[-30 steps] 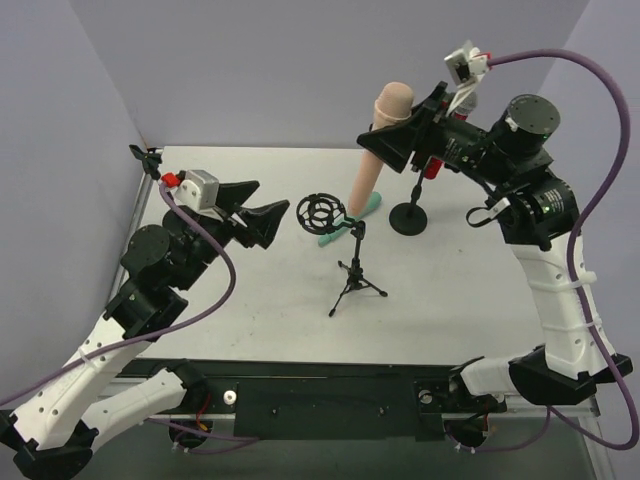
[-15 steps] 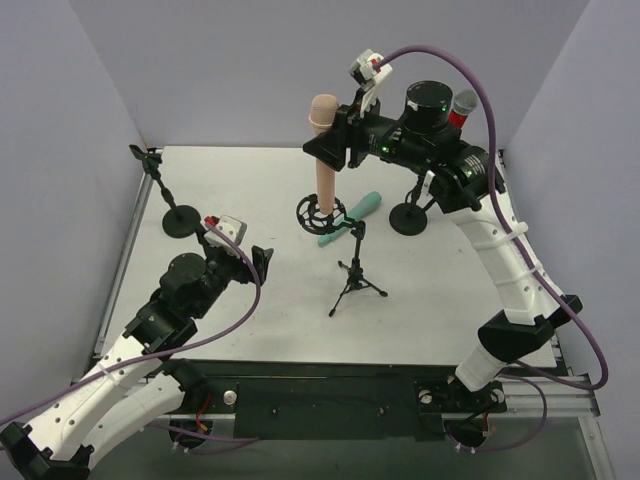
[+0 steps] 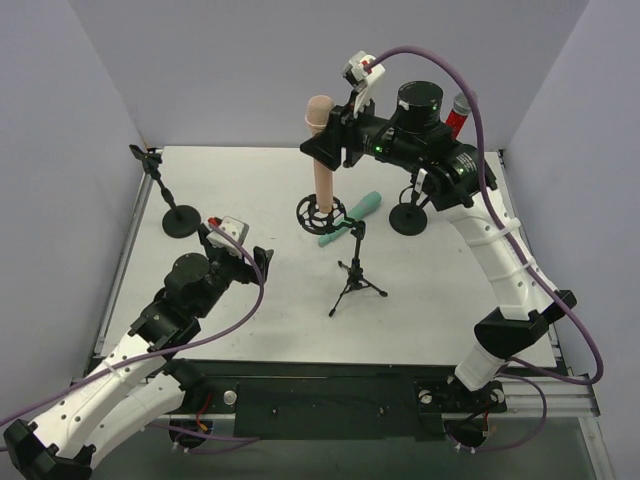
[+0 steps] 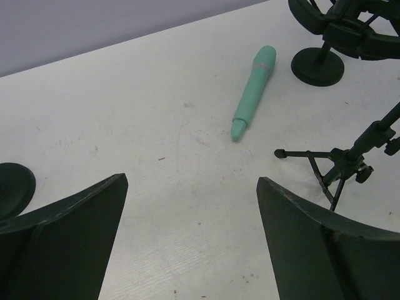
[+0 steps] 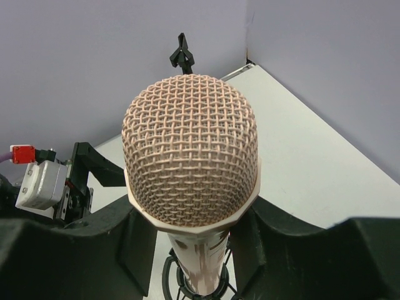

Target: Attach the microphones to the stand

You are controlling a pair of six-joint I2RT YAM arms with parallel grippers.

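Note:
My right gripper is shut on the peach-pink microphone, just below its mesh head. It holds the microphone upright, with the lower end inside the black ring mount of the tripod stand. The mint-green microphone lies flat on the table behind the tripod, and it also shows in the left wrist view. The glittery red microphone stands on the round-base stand, partly behind my right arm. My left gripper is open and empty, low over the table.
A third stand with an empty clip and a round base is at the back left; its clip shows in the right wrist view. Grey walls close in the table on three sides.
My right arm swung left with the peach-pink microphone, brought it from tilted to upright and lowered its end into the ring. My left arm moved down.

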